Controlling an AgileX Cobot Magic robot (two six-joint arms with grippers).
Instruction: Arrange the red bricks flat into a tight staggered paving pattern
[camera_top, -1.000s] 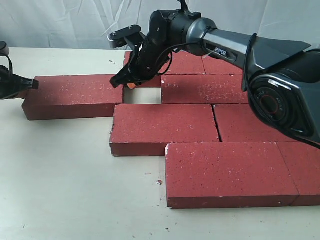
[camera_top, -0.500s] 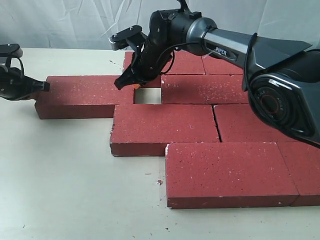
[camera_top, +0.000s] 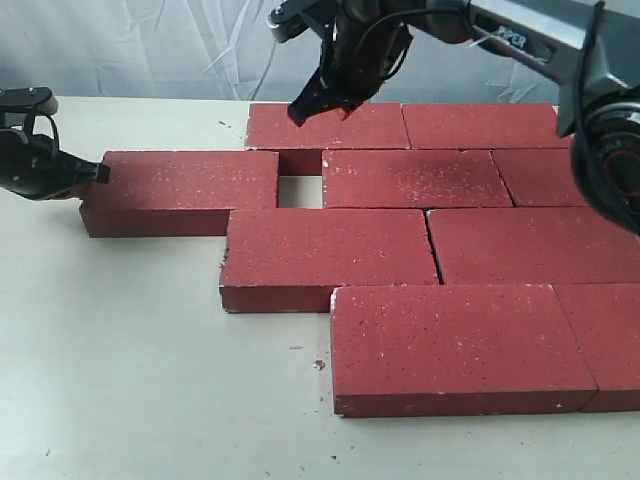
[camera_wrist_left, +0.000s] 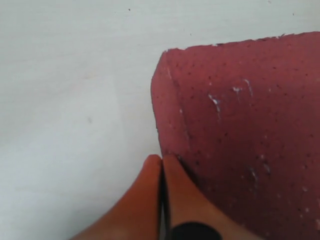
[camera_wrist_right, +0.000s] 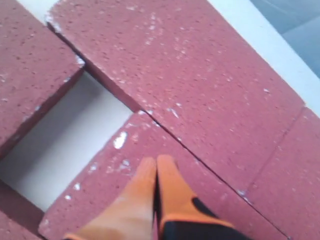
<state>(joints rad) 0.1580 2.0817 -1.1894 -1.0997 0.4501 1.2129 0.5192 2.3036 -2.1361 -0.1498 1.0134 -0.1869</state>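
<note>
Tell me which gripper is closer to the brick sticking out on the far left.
Left. The left gripper is shut at the outer end of the leftmost brick, fingertips at its corner. The right gripper hangs raised over a back-row brick, past the gap.

Right end effector (camera_top: 300, 112) higher, brick (camera_top: 180, 180) rightward

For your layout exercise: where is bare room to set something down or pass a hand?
Widest: white tabletop left of the front dark red paver brick, in front of the leftmost brick. Also the strip behind it. Crowded: the packed bricks at right; the square gap is tight.
</note>
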